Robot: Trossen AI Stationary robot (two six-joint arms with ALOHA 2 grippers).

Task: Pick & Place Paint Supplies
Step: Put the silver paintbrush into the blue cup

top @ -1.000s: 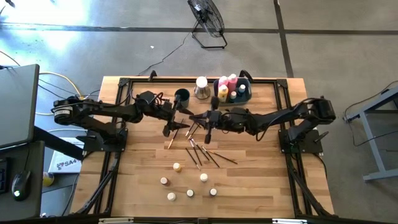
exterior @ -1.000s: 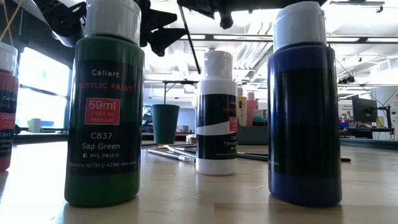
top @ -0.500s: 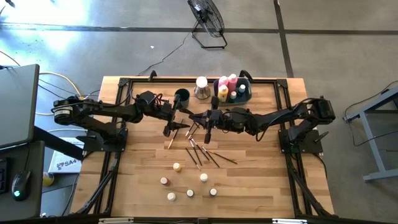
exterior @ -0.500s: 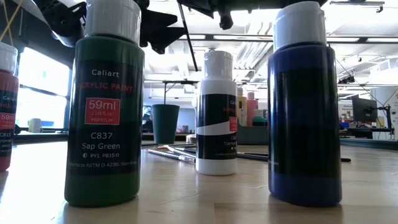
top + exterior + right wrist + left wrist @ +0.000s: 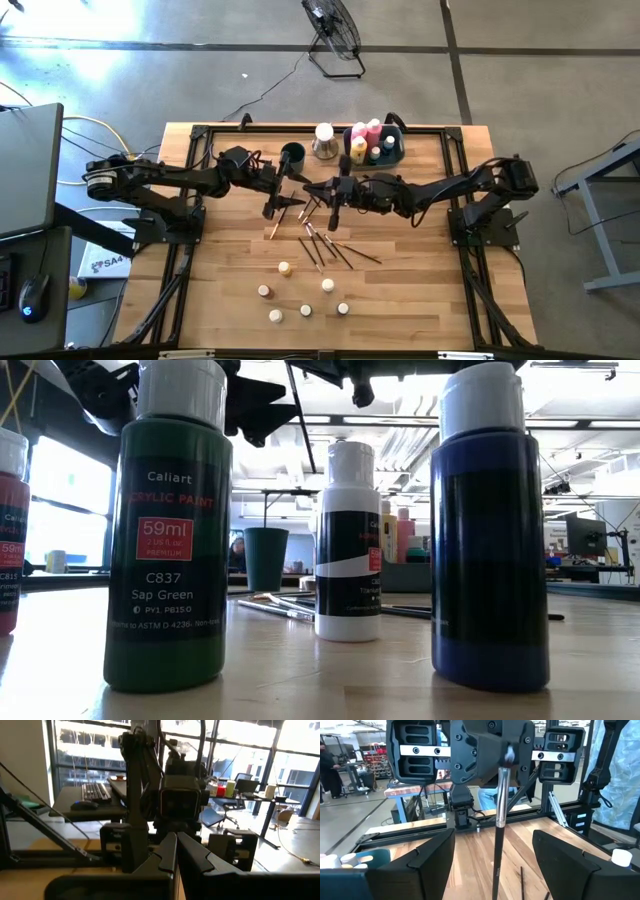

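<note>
At the table's middle my right gripper (image 5: 316,192) is shut on a thin dark-handled brush (image 5: 498,835) with a silver ferrule. The brush also shows as a thin dark line in the low view (image 5: 298,415). My left gripper (image 5: 493,835) faces it from the left, level and open. Its two fingers stand on either side of the hanging handle, apart from it. Several more brushes (image 5: 326,246) lie flat on the wood. Several capped paint bottles (image 5: 305,297) stand upright nearer the front edge. In the low view they loom large, among them a green one (image 5: 170,550) and a blue one (image 5: 490,550). My right gripper pinches the brush between its two shut fingers at its upper end (image 5: 507,759), just above the silver ferrule. The fingers come level from the table's right side and lie across the brush. The brush hangs below them, handle down and a little tilted, clear of the table.
A grey-blue bin (image 5: 392,150) at the far edge holds pink, yellow and teal bottles. A dark round cup (image 5: 292,155) and a white-topped bottle (image 5: 324,140) stand beside it. A black frame (image 5: 200,132) runs round the table top.
</note>
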